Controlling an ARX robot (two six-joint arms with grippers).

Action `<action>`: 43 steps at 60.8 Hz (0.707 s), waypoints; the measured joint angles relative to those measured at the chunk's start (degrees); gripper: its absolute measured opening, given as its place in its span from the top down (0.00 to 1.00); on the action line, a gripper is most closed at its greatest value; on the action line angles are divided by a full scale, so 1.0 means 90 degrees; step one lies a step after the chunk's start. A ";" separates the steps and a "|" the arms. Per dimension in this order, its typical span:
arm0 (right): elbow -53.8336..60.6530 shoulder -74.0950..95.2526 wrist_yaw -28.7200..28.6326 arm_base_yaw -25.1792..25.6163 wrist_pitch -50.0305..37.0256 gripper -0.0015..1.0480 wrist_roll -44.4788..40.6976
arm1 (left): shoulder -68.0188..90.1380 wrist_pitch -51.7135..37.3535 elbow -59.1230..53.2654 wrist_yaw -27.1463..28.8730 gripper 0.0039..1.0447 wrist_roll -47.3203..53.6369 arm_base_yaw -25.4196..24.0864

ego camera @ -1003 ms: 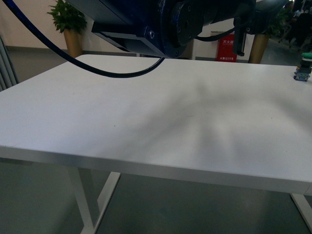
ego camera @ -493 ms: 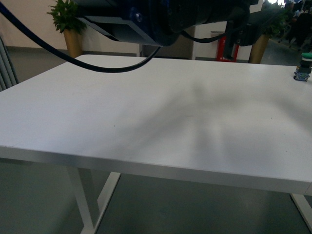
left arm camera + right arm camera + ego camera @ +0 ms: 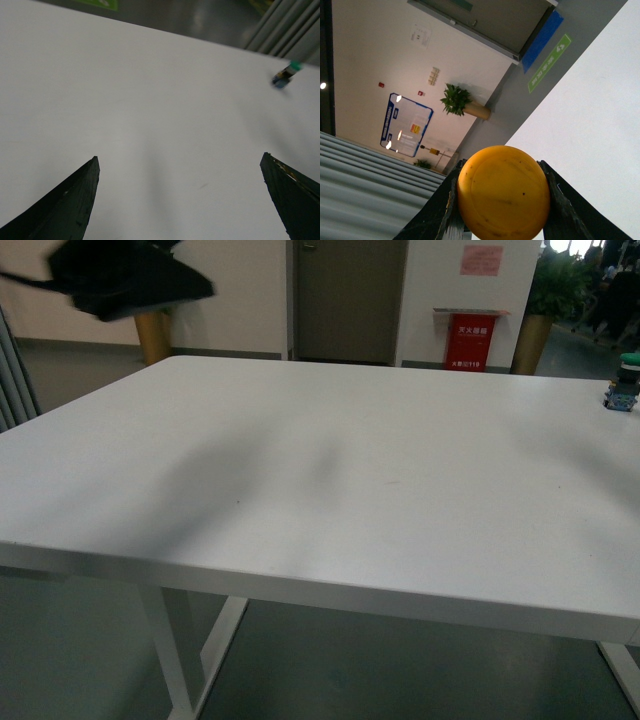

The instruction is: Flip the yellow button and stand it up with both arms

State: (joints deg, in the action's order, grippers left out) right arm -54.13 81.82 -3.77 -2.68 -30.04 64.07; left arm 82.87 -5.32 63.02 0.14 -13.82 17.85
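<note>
- Right wrist view: yellow button (image 3: pixel 503 199) fills the lower centre, with the cap face toward the lens. It is held clear of the tabletop (image 3: pixel 600 115), and the cap hides its body.
- Right gripper (image 3: pixel 501 202): jaws closed on the yellow button, one pressing each side of the cap rim.
- Left gripper (image 3: pixel 180 159): jaws spread wide with nothing between them, bare white tabletop beneath.
- Green-capped button (image 3: pixel 286 76) stands upright near the tabletop's far right edge, well apart from both grippers. Not the target.
- Front view: only a blurred dark arm (image 3: pixel 130 280) at upper left. The yellow button does not show there.
- Handling, judged: small, light, rigid plastic. The smooth round cap is probably slippery and may pivot in a rim pinch.
- Best hold for the left jaws, judged: the flat sides of the boxy body rather than the cap. The cap rim offers only a narrow curved contact, so the handover needs a firm, square grip.
</note>
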 joint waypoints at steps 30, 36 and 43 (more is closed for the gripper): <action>0.0095 -0.0017 -0.0022 -0.0090 -0.0056 0.67 -0.0058 | -0.4192 -0.1103 -0.3810 0.0027 0.28 0.2103 -0.1894; 0.0095 -0.0017 -0.0022 -0.0087 -0.0056 0.67 -0.0083 | -0.4609 -0.1710 -0.4614 0.0024 0.45 0.1766 -0.1972; 0.0112 -0.0022 -0.0097 -0.0087 -0.0053 0.67 -0.0114 | -0.4879 -0.1834 -0.5190 -0.0010 0.67 0.1634 -0.1972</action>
State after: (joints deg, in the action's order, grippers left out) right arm -53.12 81.62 -4.64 -3.46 -30.52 63.05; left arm 38.96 -21.82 16.32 0.05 0.89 0.10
